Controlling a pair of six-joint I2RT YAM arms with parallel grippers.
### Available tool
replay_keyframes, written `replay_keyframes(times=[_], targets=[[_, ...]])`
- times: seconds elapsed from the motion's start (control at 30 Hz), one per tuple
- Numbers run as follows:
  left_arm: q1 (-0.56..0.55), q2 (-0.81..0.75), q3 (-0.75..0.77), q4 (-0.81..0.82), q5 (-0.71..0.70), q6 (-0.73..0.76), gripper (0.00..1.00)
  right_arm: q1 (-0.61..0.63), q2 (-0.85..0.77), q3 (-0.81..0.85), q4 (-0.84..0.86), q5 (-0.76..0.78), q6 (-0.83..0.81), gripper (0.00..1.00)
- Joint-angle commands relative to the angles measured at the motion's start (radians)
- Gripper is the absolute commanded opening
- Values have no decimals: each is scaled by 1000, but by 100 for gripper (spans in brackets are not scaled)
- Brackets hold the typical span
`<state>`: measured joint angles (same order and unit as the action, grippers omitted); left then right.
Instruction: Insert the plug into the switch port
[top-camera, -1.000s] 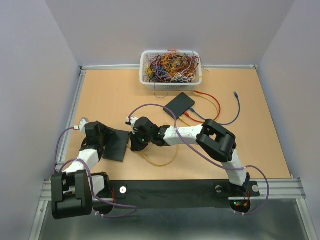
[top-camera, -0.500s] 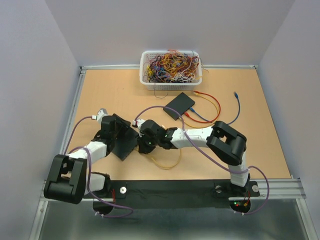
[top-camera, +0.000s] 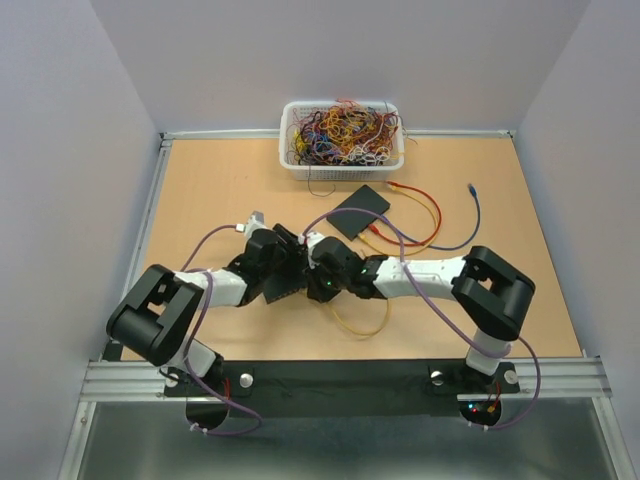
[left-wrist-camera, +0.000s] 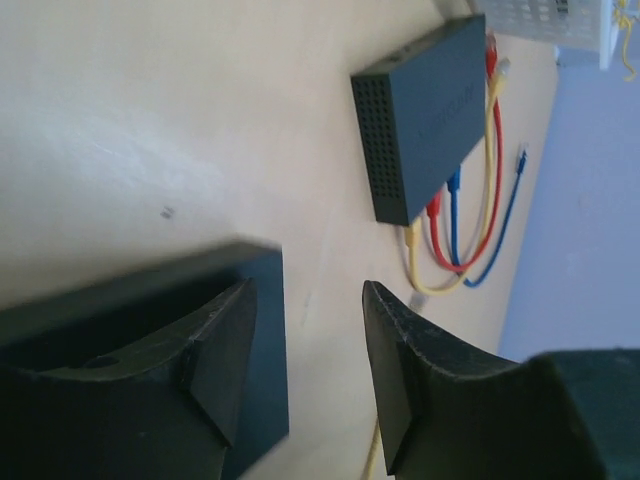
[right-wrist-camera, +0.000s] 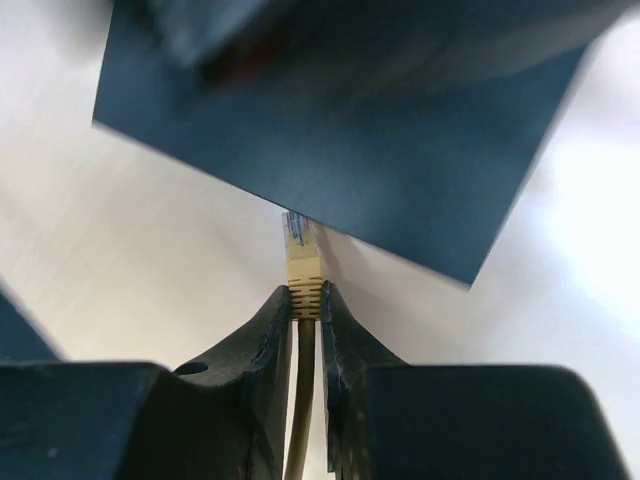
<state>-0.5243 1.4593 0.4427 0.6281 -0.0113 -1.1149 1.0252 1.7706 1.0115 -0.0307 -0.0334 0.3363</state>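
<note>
A black switch box (top-camera: 288, 284) lies at mid-table, blurred. In the left wrist view it (left-wrist-camera: 150, 290) lies against the outer side of my left finger (left-wrist-camera: 220, 360). My left gripper (left-wrist-camera: 305, 370) is open, with table and a bit of yellow cable showing between its jaws; from above it (top-camera: 276, 262) sits over the box's left part. My right gripper (right-wrist-camera: 305, 300) is shut on a yellow plug (right-wrist-camera: 303, 262), whose clear tip almost touches the box's near edge (right-wrist-camera: 330, 140). From above, my right gripper (top-camera: 320, 282) is just right of the box. I cannot see the ports.
A second black switch (top-camera: 358, 211) (left-wrist-camera: 425, 120) lies further back with red, blue and yellow cables (top-camera: 420, 215) plugged in. A white basket of tangled cables (top-camera: 342, 135) stands at the back. The held yellow cable loops on the table (top-camera: 360, 322) near the front.
My left arm swung right and took the black switch box along, from the left side to mid-table. My right gripper, still holding the yellow plug, shifted right and stayed beside the box.
</note>
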Motion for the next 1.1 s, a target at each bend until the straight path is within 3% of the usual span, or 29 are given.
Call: replay_keyframes(times=[0.0,0.23,0.47,0.77,1.07], targets=[[-52,76,2,-68,83,-51,58,-140,-68,-37,54,147,-31,1],[-52,90,2,-41,94,-57,58,-194,-82,-57,35,150,-72,0],[-28,56,-19,-39,94,-20,58,-192,-89,-100,35,50,-43,0],[21,-88,103,-208,-58,291,59,-172,-137,-162,35,50,-28,0],[139,45,73,87,149,423,60,-163,-86,-106,35,56,-49,1]])
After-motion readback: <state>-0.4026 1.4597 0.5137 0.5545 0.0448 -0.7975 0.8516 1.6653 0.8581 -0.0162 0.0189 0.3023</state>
